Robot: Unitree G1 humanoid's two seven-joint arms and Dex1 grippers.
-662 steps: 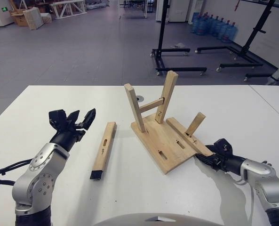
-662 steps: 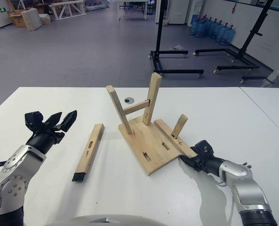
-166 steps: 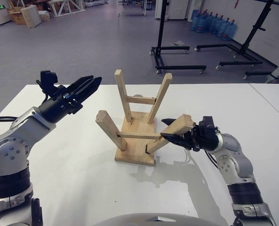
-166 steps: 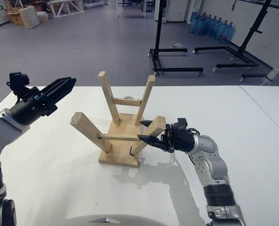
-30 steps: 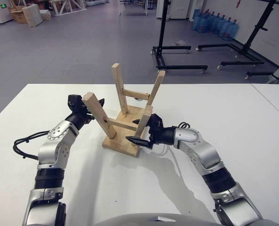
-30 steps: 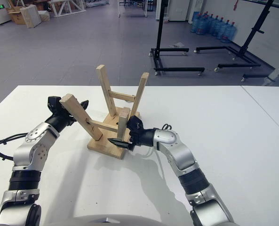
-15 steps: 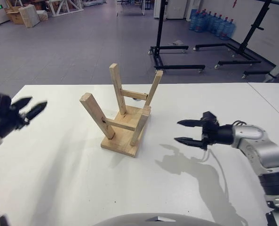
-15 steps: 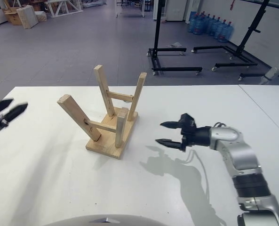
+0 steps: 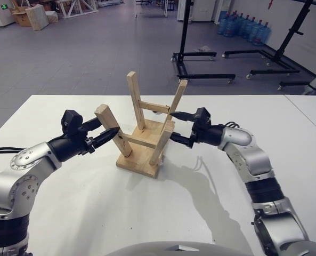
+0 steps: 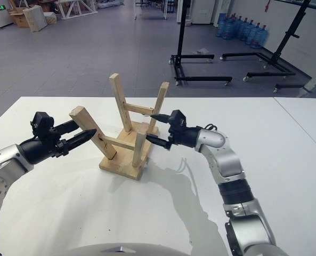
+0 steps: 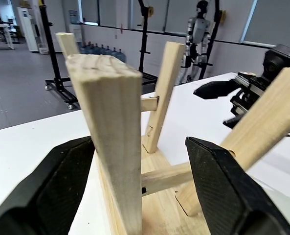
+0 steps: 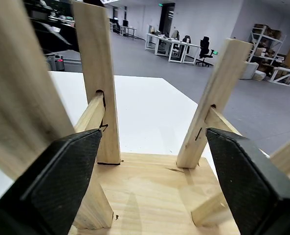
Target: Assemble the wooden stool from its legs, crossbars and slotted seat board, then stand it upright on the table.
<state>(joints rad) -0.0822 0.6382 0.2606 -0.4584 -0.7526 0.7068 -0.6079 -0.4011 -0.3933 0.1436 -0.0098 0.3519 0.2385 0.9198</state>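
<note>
Your left pincer [image 9: 107,128] stands partly open astride the stool's near left leg [image 9: 105,114], clamping nothing. The stool [image 9: 147,125] looks assembled, legs and crossbars [image 9: 139,142] slotted in, but it rests upside down on its seat board [image 9: 138,161] mid-worktop [image 9: 120,213]. Your right pincer [image 9: 172,126] gapes likewise at the space between the two right legs, so only turning it upright remains.

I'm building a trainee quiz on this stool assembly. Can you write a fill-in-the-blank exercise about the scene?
The stool sits on the white table with its legs pointing ___.
The seat board has ___ legs fitted into it.
The left claw and the right claw each have their fingers ___, with one near leg between the left claw's fingers.
Missing words: up; four; open.
</note>
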